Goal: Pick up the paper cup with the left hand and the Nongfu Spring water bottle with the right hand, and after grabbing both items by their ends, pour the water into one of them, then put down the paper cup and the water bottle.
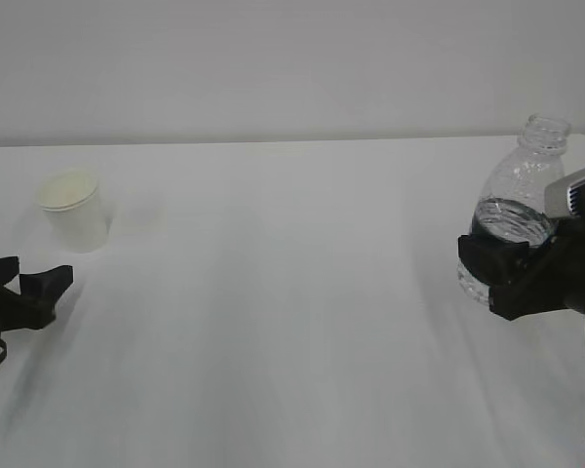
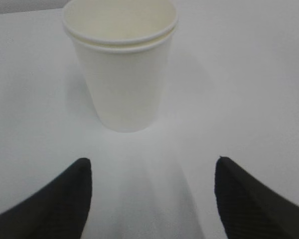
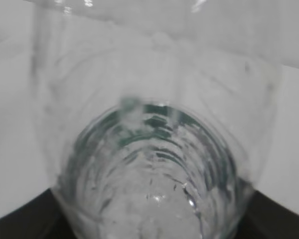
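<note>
The white paper cup (image 1: 75, 210) stands upright on the table at the far left, and its rim looks doubled. My left gripper (image 1: 34, 283) sits low just in front of it, open. In the left wrist view the cup (image 2: 120, 64) is ahead of the black fingertips (image 2: 82, 172), with nothing between them. At the right, the clear water bottle (image 1: 517, 195) is held off the table, upright and capless, partly filled with water (image 1: 512, 222). My right gripper (image 1: 502, 268) is shut on its lower body. The bottle (image 3: 154, 164) fills the right wrist view, hiding most of the fingers.
The white table (image 1: 292, 322) runs back to a pale wall (image 1: 292, 58). Nothing else stands between the cup and the bottle. The right arm's grey panel (image 1: 577, 190) sits beside the bottle's shoulder.
</note>
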